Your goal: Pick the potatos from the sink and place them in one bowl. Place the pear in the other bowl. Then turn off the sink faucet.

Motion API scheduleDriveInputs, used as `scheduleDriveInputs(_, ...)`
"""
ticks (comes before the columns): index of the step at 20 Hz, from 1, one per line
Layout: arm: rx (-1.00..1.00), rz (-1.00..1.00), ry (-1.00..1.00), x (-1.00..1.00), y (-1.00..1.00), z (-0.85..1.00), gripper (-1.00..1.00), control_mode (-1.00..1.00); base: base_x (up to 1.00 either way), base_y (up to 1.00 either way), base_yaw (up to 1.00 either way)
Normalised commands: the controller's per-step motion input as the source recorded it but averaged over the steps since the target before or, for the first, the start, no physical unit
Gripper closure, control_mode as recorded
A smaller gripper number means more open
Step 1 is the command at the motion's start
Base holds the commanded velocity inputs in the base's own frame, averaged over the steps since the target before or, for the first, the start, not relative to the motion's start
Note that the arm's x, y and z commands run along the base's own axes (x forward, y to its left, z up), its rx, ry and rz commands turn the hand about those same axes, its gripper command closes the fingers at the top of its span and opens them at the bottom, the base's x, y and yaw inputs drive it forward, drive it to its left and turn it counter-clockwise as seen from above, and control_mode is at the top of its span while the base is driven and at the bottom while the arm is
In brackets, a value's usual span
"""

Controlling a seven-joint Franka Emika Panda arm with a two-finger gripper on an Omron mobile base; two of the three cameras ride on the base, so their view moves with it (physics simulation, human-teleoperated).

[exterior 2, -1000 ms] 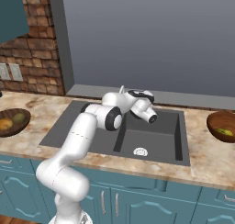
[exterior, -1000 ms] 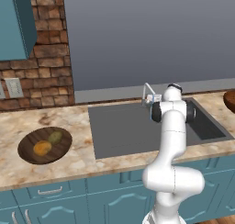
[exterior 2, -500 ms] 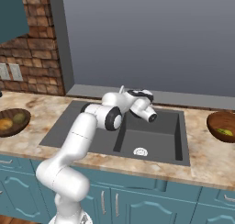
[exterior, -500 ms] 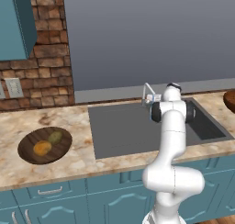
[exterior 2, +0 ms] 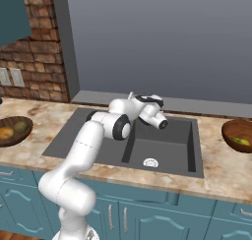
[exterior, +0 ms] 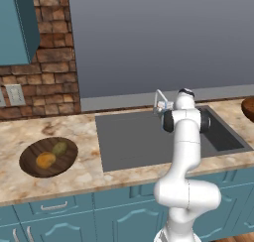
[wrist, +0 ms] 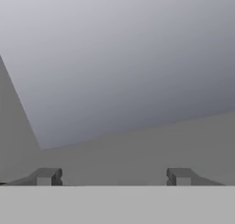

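Note:
The dark brown bowl (exterior: 30, 162) sits on the counter at the left and holds both potatos, a golden-orange one (exterior: 45, 160) and an olive-green one (exterior: 59, 148). It appears again as the dark bowl (exterior 2: 15, 135) at the left edge of the right base view. At the right, the reddish-brown bowl (exterior 2: 231, 131) holds the yellow-green pear (exterior 2: 241, 141). The arm reaches over the sink (exterior: 134, 142) to the faucet (exterior: 159, 100) at the sink's back rim. In the hand view my gripper (wrist: 114, 177) is open, fingertips (wrist: 48, 176) wide apart, nothing between them, facing a grey wall.
The sink's deep well (exterior 2: 162, 145) has a round drain (exterior 2: 150, 162). A brick wall (exterior: 44, 62) with a socket plate (exterior: 14, 94) stands behind the left counter. A teal cabinet (exterior: 17, 23) hangs at the upper left.

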Motion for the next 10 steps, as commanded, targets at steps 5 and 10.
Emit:
scheduleDriveInputs(5, 0.00, 0.00, 0.00, 0.00, 0.00, 0.00, 1.00, -1.00, 0.00, 0.00, 0.00)
scheduleDriveInputs(10, 0.00, 0.00, 0.00, 0.00, 0.00, 0.00, 1.00, -1.00, 0.00, 0.00, 0.00)
